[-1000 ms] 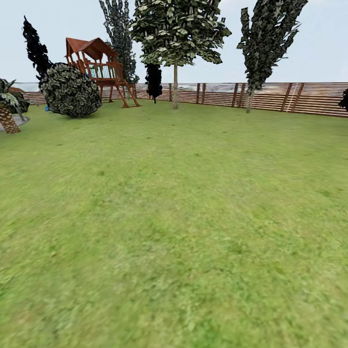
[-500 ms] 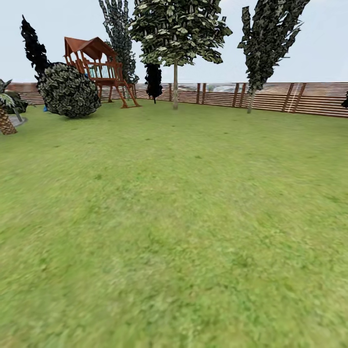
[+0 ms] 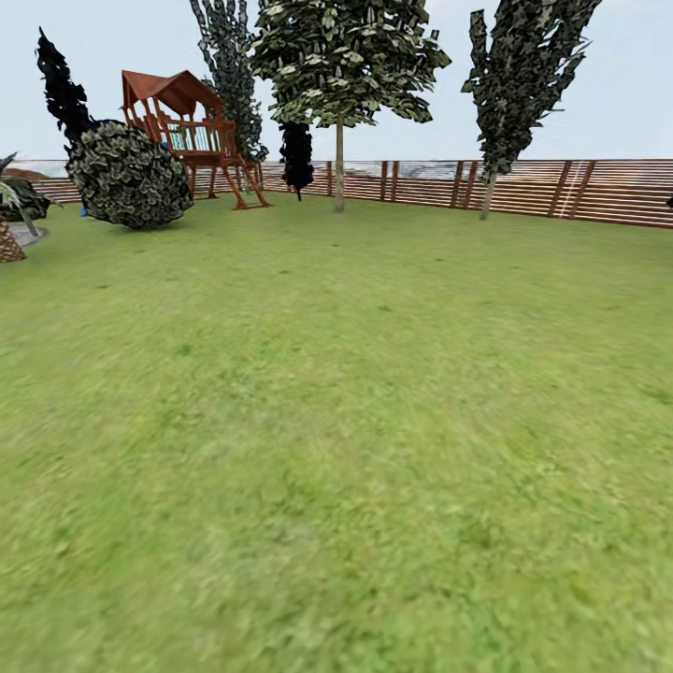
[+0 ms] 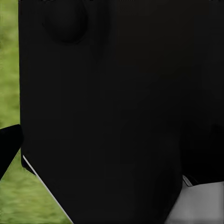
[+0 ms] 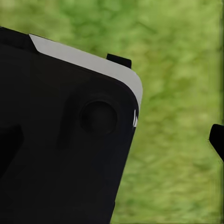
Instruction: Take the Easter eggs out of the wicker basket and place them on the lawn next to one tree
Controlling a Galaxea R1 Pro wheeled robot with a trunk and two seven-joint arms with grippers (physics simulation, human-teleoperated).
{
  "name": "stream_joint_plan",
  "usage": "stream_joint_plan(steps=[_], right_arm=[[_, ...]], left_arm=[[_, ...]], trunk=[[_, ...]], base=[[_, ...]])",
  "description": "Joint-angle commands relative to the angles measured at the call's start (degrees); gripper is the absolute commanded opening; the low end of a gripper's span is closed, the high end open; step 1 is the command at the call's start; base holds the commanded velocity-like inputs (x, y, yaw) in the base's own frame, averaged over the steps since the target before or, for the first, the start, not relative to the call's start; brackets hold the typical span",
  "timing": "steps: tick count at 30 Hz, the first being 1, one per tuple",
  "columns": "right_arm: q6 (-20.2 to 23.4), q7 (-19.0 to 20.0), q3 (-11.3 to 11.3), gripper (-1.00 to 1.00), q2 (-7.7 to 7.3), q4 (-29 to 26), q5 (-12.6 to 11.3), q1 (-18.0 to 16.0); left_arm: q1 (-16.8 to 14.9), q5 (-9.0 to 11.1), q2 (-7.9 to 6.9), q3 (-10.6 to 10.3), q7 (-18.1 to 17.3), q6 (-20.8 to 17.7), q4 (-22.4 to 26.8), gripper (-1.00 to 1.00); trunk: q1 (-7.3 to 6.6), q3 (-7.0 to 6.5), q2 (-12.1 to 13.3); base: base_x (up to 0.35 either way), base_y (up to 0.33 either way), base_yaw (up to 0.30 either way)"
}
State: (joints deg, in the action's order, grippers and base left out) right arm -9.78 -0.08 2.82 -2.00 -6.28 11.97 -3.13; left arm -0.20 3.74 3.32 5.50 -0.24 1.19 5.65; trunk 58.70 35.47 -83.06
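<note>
green lawn [image 3: 336, 449], brown slatted fence [image 3: 608, 192]

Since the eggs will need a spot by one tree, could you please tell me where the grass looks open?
The green grass lawn lies bare from the foreground to the brown slat fence, including around the pale-trunked tree. The far left is crowded: a round dark bush, the red-brown wooden playset, a scaly palm trunk.

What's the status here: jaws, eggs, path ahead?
Jaws: cannot tell, wrist views mostly dark robot body over grass. Open lawn ahead. Pale-trunked tree stands far off by the fence. Playset at far left.
</note>
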Motion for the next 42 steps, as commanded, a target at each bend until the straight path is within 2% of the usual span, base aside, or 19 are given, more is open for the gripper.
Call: stream_joint_plan(steps=[1,42], right_arm=[[-0.15,-0.01,0.26,1.00,-0.02,0.03,0.07,-0.03],[-0.15,-0.01,0.26,1.00,-0.02,-0.14,0.07,-0.03]], left_arm=[[0.00,0.39,0.02,0.30,-0.02,0.13,-0.02,1.00],[0.00,0.39,0.02,0.30,-0.02,0.13,-0.02,1.00]], trunk=[[0.03,0.05,-0.02],[0.03,0.50,-0.02]], base=[[0.339,0.000,0.000],[0.339,0.000,0.013]])
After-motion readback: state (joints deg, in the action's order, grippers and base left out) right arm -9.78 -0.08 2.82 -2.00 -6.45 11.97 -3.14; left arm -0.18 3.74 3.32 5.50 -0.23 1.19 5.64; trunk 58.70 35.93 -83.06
